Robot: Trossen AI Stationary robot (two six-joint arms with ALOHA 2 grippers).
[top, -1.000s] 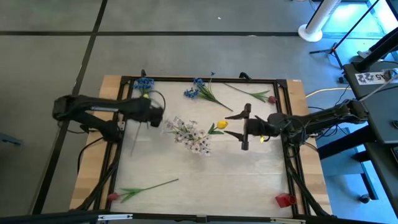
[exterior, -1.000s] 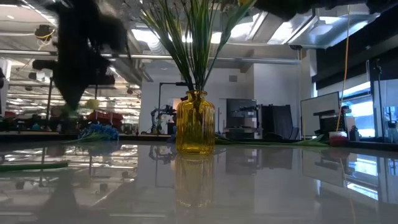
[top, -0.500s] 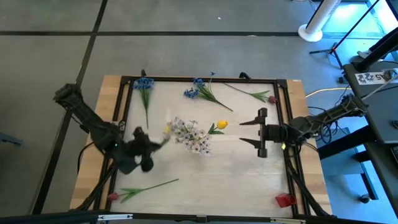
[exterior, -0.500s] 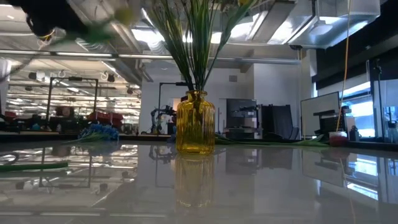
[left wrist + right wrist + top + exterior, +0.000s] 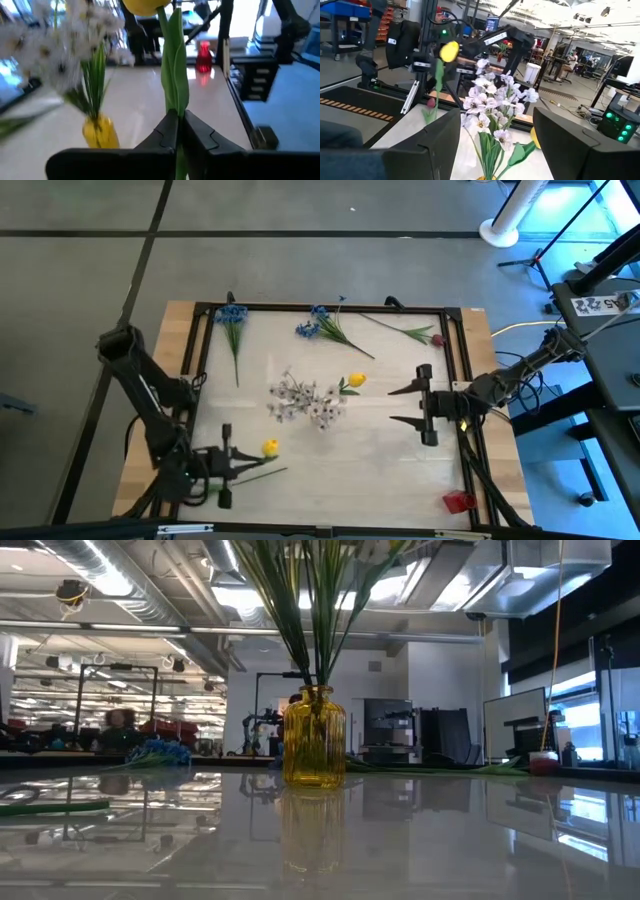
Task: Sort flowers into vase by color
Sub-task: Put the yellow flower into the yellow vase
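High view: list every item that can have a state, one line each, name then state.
left gripper: shut on a yellow flower, lifted at the table's near left
right gripper: open, empty, right of the vase
yellow vase: upright, holding white-lavender flowers
blue flowers: lying flat at the far edge
red-pink flower: lying flat, far right

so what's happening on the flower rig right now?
The left gripper, near the table's front left corner, is shut on a yellow-headed green-stemmed flower, held up off the table. The amber ribbed glass vase in the middle holds white-lavender flowers. The right gripper hangs open beside it, empty. Blue flowers and others lie loose on the table.
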